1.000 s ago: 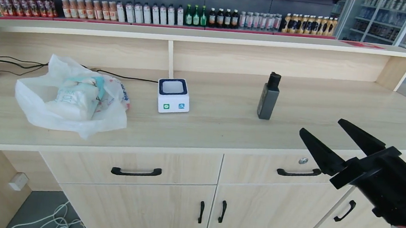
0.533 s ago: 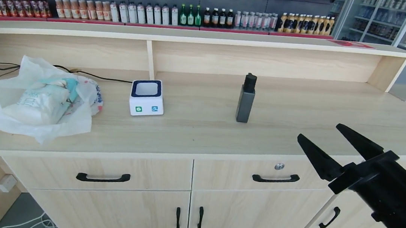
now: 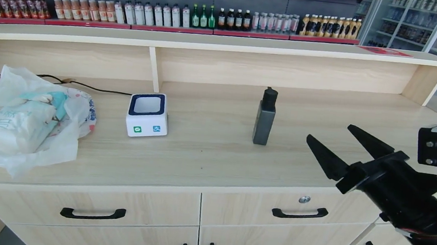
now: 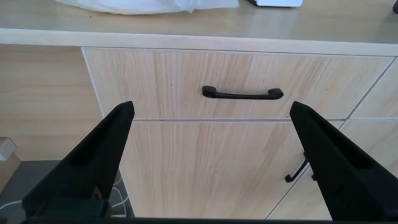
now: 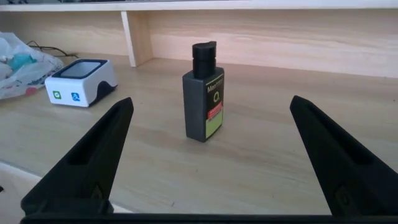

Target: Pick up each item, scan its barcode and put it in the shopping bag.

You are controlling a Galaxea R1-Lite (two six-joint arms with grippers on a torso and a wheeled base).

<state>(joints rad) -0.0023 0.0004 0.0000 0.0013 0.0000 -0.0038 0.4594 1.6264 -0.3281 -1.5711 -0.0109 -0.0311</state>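
Cannot follow the shopping bag (image 3: 51, 149) past the head view's left edge, nor make out the pack (image 3: 19, 120) inside. Cannot read the print on the bottle (image 5: 203, 102). Only a sliver of the scanner (image 4: 273, 2) at the left wrist view's top edge.

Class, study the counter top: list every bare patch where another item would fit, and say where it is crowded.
Bare pale wooden counter: between the white cube scanner and the dark grey black-capped bottle; the front strip along the edge; the right end beyond the bottle, behind the open right gripper. Crowded: the left end, under the filled white plastic shopping bag.
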